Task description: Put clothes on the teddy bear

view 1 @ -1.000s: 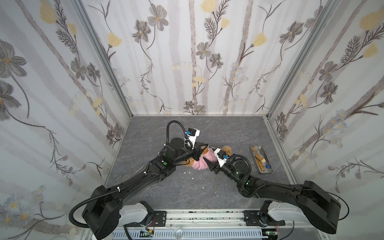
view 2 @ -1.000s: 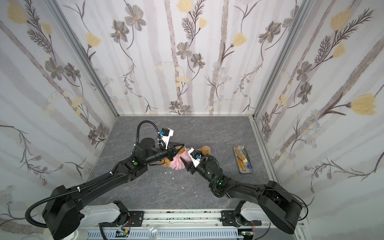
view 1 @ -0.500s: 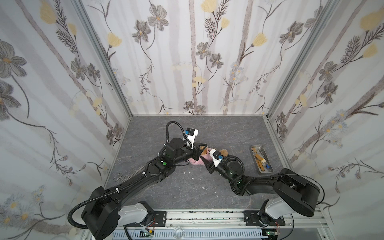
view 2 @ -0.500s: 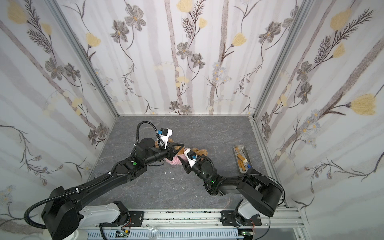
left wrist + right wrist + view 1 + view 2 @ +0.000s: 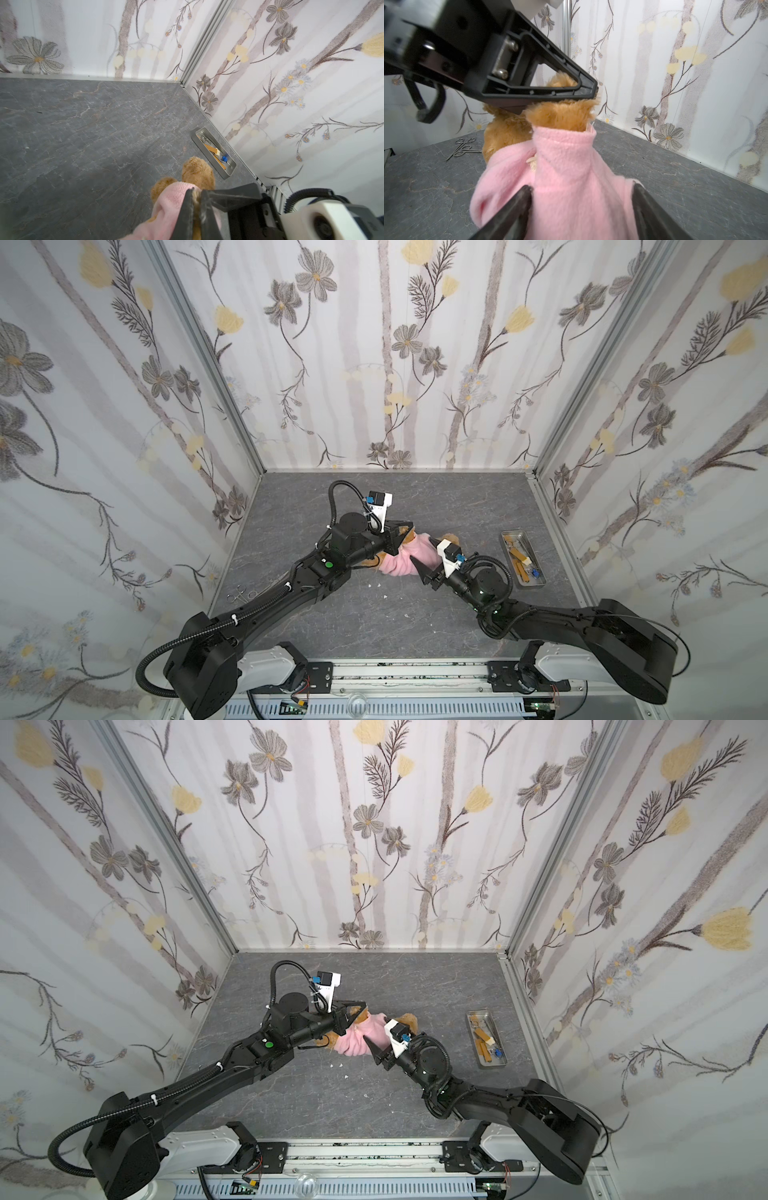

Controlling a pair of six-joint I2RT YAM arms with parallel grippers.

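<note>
Well, both claws meet at the bear [image 5: 506, 133], which lies about mid-worktop between my two arms, clear of every wall. A pink hoodie [image 5: 566, 166] covers its body, and one furry paw pokes out of a sleeve. My left claw [image 5: 197, 192] is pressed together, pinching the fur at that paw. My right claw [image 5: 581, 189] is spread wide with one finger on each side of the hoodie's body; whether they squeeze the fleece I cannot tell. The worktop [image 5: 374, 614] is dark grey and matt, veined like slate, with a few white crumbs [image 5: 385, 597] scattered just in front of the bear. A metal tray [image 5: 229, 171] sits close by the right wall, holding small tools, some orange-brown and one blue. Forceps [image 5: 243, 595] lie flat near the left wall, well apart from the bear. Pale walls [image 5: 395, 364] papered with grey and yellow flowers close three sides, joined by metal posts [image 5: 208, 360] in the corners. A rail [image 5: 399, 670] runs along the front edge, and my arm bases sit on it.
</note>
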